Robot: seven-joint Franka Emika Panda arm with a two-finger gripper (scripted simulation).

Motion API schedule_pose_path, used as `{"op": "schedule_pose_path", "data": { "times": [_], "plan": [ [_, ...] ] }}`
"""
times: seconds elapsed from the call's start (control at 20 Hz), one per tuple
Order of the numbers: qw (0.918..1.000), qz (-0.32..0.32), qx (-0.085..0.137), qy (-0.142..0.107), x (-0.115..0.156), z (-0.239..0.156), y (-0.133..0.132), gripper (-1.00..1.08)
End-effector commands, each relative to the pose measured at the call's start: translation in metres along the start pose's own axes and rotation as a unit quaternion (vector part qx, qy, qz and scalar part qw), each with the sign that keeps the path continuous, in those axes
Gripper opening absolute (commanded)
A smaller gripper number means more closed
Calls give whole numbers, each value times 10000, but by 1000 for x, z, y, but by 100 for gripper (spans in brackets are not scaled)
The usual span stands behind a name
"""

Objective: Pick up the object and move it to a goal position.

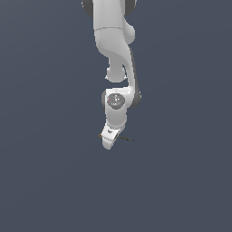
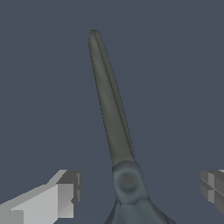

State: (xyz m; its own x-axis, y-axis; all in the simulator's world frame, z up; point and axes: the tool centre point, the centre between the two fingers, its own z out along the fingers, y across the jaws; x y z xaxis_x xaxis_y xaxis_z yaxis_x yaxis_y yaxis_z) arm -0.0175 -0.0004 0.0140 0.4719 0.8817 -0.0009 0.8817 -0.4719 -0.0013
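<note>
The object is a pair of scissors. In the exterior view only its thin dark blades (image 1: 127, 138) stick out to the right of the white hand, and an orange speck of handle shows on the hand's other side. My gripper (image 1: 107, 144) is low over it. In the wrist view the closed grey-green blades (image 2: 111, 105) run away from the pivot screw, and the handles are cut off at the picture's edge. The gripper (image 2: 139, 191) is open. One of its fingers (image 2: 61, 197) stands well clear on one side of the pivot, the other on the opposite side, neither touching the scissors.
A plain dark blue-grey floor (image 1: 181, 181) surrounds the arm on every side. The white arm (image 1: 113, 41) comes down from the top of the exterior view. No other objects or goal marker show.
</note>
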Motion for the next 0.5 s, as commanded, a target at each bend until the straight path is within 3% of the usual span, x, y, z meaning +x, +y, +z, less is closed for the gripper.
{"op": "schedule_pose_path", "data": {
  "times": [0.0,0.1,0.15,0.45],
  "plan": [
    [10000,-2,-7,3,0,5,1,100],
    [10000,-2,-7,3,1,6,1,100],
    [10000,-2,-7,3,1,6,1,-100],
    [10000,-2,-7,3,1,6,1,-100]
  ]
}}
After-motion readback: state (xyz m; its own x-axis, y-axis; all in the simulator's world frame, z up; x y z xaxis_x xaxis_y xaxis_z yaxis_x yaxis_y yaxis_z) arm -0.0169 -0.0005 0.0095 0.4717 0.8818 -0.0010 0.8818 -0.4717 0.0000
